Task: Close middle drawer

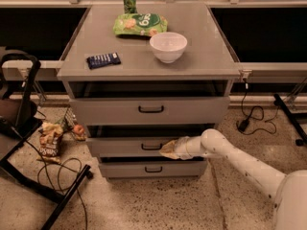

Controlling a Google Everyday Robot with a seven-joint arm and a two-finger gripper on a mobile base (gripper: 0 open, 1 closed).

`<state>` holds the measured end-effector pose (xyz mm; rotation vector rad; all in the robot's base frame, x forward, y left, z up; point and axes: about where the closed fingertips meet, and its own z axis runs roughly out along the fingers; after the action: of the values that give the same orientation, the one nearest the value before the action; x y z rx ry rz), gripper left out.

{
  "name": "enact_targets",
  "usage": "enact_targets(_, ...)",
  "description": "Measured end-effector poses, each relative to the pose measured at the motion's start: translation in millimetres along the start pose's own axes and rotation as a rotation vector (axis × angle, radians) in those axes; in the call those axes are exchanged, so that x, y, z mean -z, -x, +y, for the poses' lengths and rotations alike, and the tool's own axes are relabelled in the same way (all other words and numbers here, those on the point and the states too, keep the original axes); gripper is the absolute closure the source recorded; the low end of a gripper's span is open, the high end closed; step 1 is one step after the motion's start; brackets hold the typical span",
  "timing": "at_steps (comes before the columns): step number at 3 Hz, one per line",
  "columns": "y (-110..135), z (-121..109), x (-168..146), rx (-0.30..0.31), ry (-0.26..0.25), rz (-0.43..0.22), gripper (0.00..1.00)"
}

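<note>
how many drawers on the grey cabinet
3, stacked: top drawer, middle drawer below it with the end effector at its front, bottom drawer lowest. None looks hidden.

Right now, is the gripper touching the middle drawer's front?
Cannot tell. In the camera view the gripper lies over the front of the middle drawer, but from this angle neither contact nor a gap shows plainly.

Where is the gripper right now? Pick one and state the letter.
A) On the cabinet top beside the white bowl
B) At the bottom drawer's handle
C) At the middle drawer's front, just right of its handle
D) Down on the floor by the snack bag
C: the gripper is at the front of the middle drawer, just right of its black handle.
</note>
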<state>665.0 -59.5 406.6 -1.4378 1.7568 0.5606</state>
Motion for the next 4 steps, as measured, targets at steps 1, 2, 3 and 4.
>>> enact_targets(1, 0.0, 0.0, 0.0, 0.0, 0.0, 0.0, 0.82)
enact_targets(2, 0.0, 0.0, -0.1, 0.0, 0.0, 0.0, 0.57)
enact_targets(3, 0.0, 0.0, -0.1, 0.0, 0.0, 0.0, 0.28)
enact_targets(4, 0.0, 0.0, -0.1, 0.0, 0.0, 0.0, 0.03)
